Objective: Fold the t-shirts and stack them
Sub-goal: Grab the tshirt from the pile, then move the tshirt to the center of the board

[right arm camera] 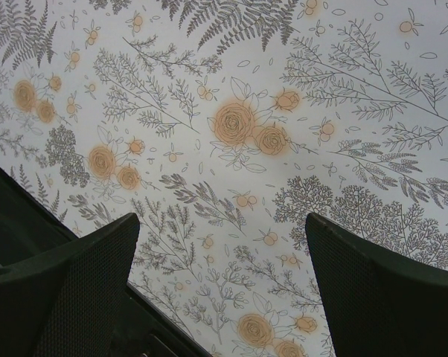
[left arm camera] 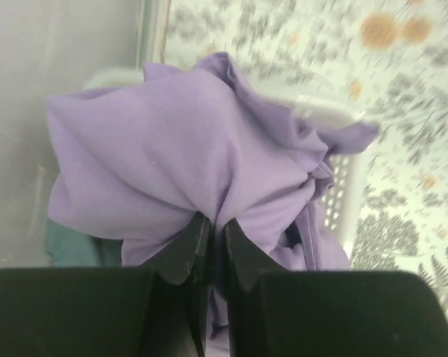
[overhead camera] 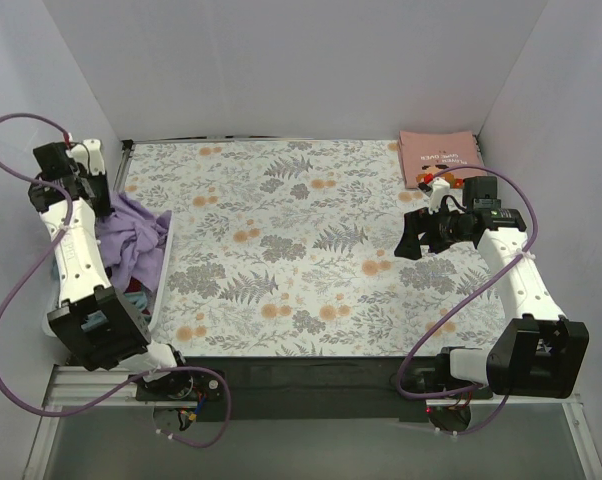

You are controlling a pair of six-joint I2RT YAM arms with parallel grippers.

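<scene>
Left claw (left arm camera: 209,245): the fingers are pressed together on a pinch of the lavender t-shirt (left arm camera: 187,149), whose fabric is gathered at the tips.
Lavender t-shirt: it is crumpled and draped over the rim of the white basket (left arm camera: 343,186) at the left edge of the table (overhead camera: 281,350).
Basket contents: a red garment (overhead camera: 133,297) and a grey-blue garment (left arm camera: 68,245) are glimpsed beneath.
Step in hand: the shirt is judged to be in the course of being drawn out for spreading.
Doing it well: the pinch should be lifted high enough that the hem is freed from the rim, then carried over the floral cloth (overhead camera: 281,230) so that no second garment is dragged along.
Right claw (right arm camera: 222,223): the fingers are held wide apart with nothing between them, above the cloth right of centre; a second corner could be taken by it.
Salmon-pink t-shirt (overhead camera: 439,155): it is laid folded at the far right corner.
</scene>
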